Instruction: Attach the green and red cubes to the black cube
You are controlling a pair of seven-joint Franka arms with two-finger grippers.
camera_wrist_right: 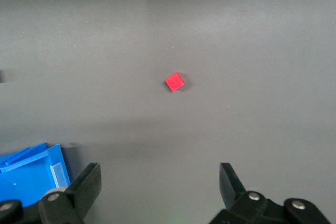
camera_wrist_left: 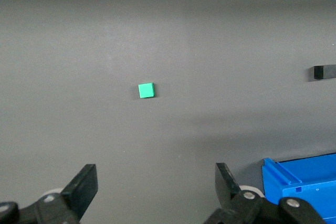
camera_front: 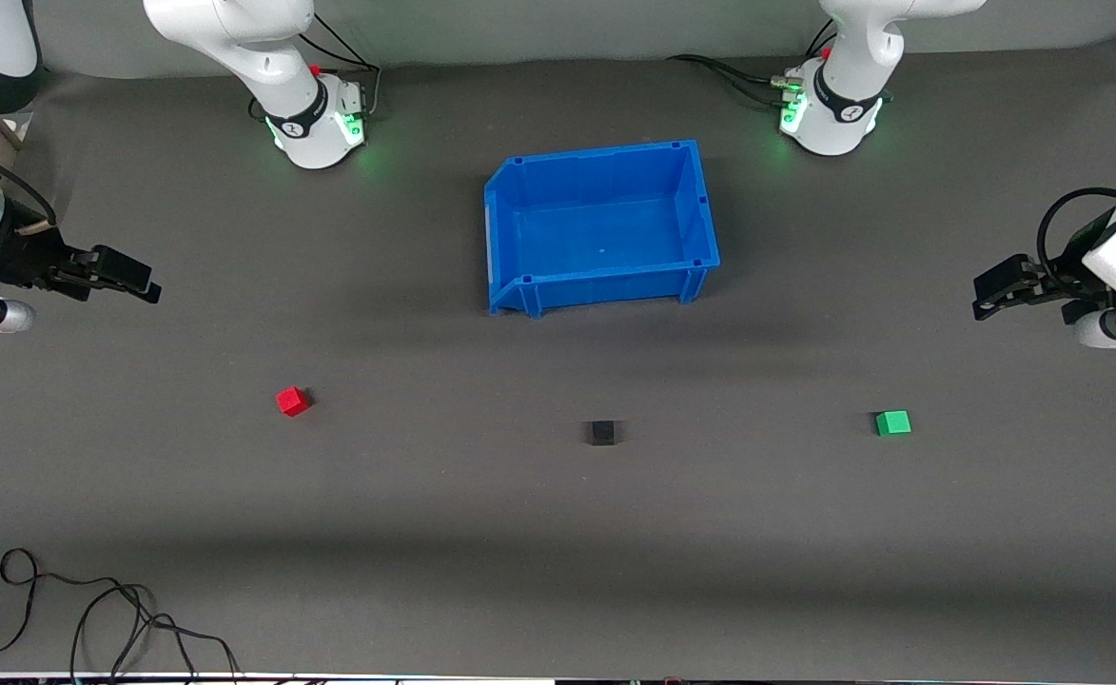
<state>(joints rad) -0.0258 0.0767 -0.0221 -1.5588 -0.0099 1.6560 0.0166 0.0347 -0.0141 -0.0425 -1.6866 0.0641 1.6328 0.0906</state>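
Three small cubes lie in a loose row on the dark grey desk (camera_front: 558, 571), all nearer to the front camera than the blue bin (camera_front: 519, 195). The black cube (camera_front: 601, 433) sits in the middle of the row, just nearer the camera than the bin. The red cube (camera_front: 292, 401) lies well apart from it toward the right arm's end of the desk, turned slightly askew. The green cube (camera_front: 892, 422) lies well apart toward the left arm's end. None of the cubes touches another, and none is held.

The blue bin stands open-topped between the two arm bases, with nothing visible inside it.

The left gripper (camera_front: 993, 290) hangs above the desk at the left arm's end, holding nothing. Its fingers (camera_wrist_left: 84, 186) stand wide apart, and the left wrist view looks down between them at the green cube (camera_wrist_left: 146, 90), with the black cube (camera_wrist_left: 324, 72) at the picture's edge and a corner of the bin (camera_wrist_left: 299, 184) beside one finger.

The right gripper (camera_front: 129, 278) hangs above the desk at the right arm's end, also holding nothing. Its fingers (camera_wrist_right: 89, 184) are spread wide too, and the right wrist view shows the red cube (camera_wrist_right: 175, 82) lying on the desk between them, with a corner of the bin (camera_wrist_right: 29, 174) close by.

A tangle of thin black cable (camera_front: 91, 618) lies on the desk near the front edge, toward the right arm's end.
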